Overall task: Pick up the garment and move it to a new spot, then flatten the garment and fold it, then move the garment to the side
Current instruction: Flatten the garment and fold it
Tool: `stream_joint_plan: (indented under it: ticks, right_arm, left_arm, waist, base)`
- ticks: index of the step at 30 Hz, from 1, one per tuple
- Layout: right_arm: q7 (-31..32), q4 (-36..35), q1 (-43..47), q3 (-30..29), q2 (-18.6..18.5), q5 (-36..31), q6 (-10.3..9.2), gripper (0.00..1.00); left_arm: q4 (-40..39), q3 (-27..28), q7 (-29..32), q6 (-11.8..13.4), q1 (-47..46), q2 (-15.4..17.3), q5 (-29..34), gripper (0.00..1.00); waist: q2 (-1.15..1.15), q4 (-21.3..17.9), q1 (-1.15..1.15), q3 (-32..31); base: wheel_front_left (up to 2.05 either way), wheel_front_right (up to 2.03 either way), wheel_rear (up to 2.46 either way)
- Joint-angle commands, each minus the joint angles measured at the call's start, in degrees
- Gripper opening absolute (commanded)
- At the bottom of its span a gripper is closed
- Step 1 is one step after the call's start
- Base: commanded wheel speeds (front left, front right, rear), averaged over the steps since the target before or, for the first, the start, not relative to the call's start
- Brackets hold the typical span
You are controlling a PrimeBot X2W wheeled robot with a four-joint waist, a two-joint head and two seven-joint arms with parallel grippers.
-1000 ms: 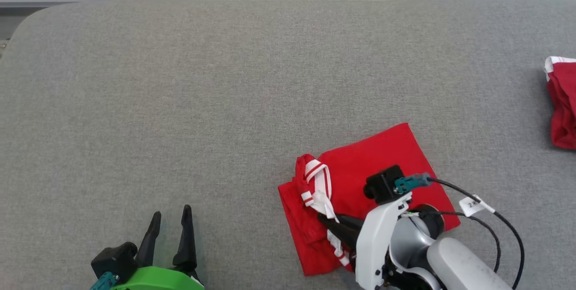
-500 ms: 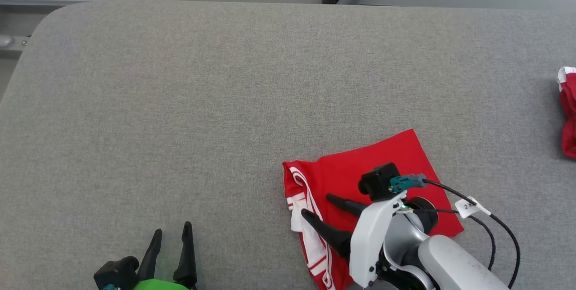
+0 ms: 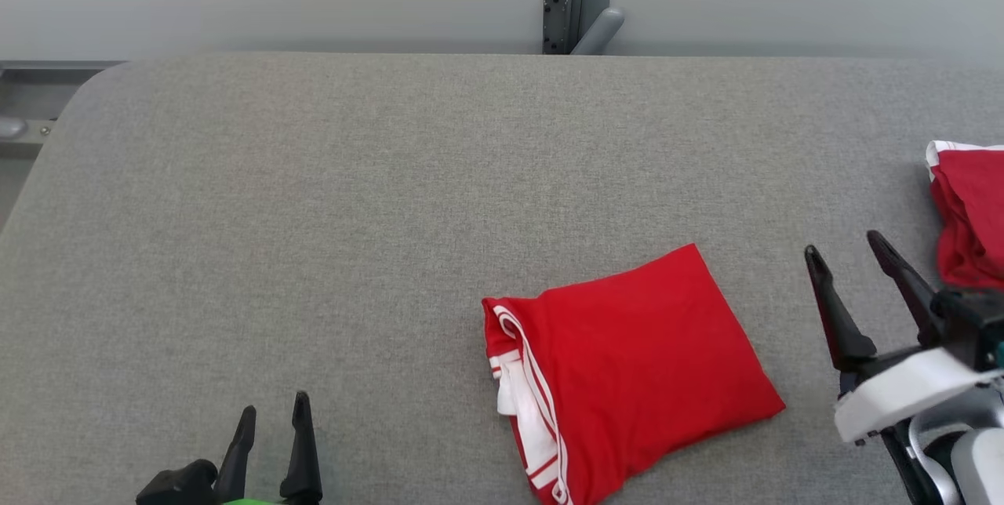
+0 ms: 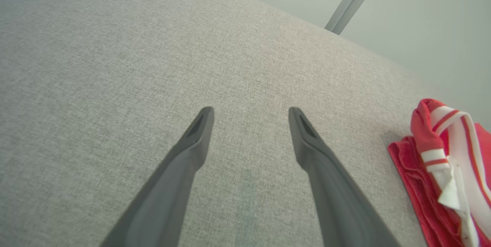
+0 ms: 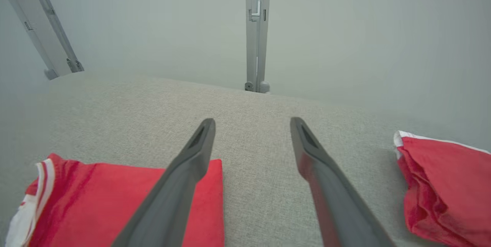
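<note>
Right end effector [image 3: 842,245]: two long dark tapered fingers [image 3: 833,309] on a white bracket [image 3: 902,391]. Left end effector [image 3: 274,405] matches, green casing [image 3: 247,502] beneath.

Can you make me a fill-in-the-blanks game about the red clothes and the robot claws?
The folded garment is red with ____ stripes.
The right claw is wide ____, holding nothing.
The garment lies on a ____ table.
A second red cloth lies far to the garment's ____.
Missing words: white, open, grey, right.

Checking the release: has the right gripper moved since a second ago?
Yes. The right gripper, open, has gone right, off the folded garment, toward the second red garment.
</note>
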Motion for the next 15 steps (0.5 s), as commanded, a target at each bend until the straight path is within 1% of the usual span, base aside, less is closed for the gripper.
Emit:
stream_joint_plan:
  ticks: [1,4,6,8,9,12,14,15]
  right_arm:
    - [-2.1,0.8,1.2,-0.5,0.7,-1.2,0.01,1.00]
    - [-9.8,5.5,3.0,-4.2,1.8,-6.5,0.00,1.00]
    - [-12.6,8.7,3.6,-6.0,3.4,-8.4,-0.01,1.00]
    - [-13.7,11.5,4.3,-7.4,4.0,-10.7,0.00,1.00]
    - [-13.9,12.7,4.3,-8.4,4.9,-10.8,-0.06,1.00]
    - [-13.9,13.3,4.3,-9.6,6.8,-11.8,-0.02,1.00]
    - [-13.9,13.3,4.0,-8.6,7.4,-12.0,-0.02,1.00]
    - [-13.9,13.2,3.1,-7.9,7.6,-12.0,-0.03,0.64]
  left_arm:
    - [-0.5,0.0,-0.2,0.1,0.6,0.1,0.6,1.00]
    - [-1.9,-0.1,-0.1,0.0,1.1,0.1,1.8,1.00]
    - [-3.0,-0.2,-0.2,0.0,1.3,0.1,2.4,1.00]
    - [-3.5,-0.4,-0.1,0.0,1.7,0.1,3.4,1.00]
    - [-3.7,-0.5,-0.2,0.0,1.9,0.1,3.7,1.00]
    - [-4.4,-0.5,-0.2,0.2,2.2,0.1,5.0,1.00]
    - [-5.0,-0.3,-0.2,0.3,2.3,0.1,4.6,1.00]
    - [-5.2,-0.3,-0.1,0.4,2.1,0.1,4.7,1.00]
  waist:
    - [0.64,-0.3,0.00,-0.6]
    - [0.64,-0.5,0.00,-1.1]
    - [0.64,-0.6,0.00,-1.4]
    - [0.64,-0.6,0.00,-1.9]
    - [0.64,-0.7,0.00,-2.1]
    - [0.64,-0.7,0.00,-2.3]
    - [0.64,-0.6,0.00,-2.1]
    - [0.64,-0.5,0.00,-1.7]
  base:
    - [0.00,0.00,0.00]
    - [0.00,0.00,0.00]
    - [0.00,0.00,0.00]
    - [0.00,0.00,0.00]
    - [0.00,0.00,0.00]
    - [0.00,0.00,0.00]
    - [0.00,0.00,0.00]
    - [0.00,0.00,0.00]
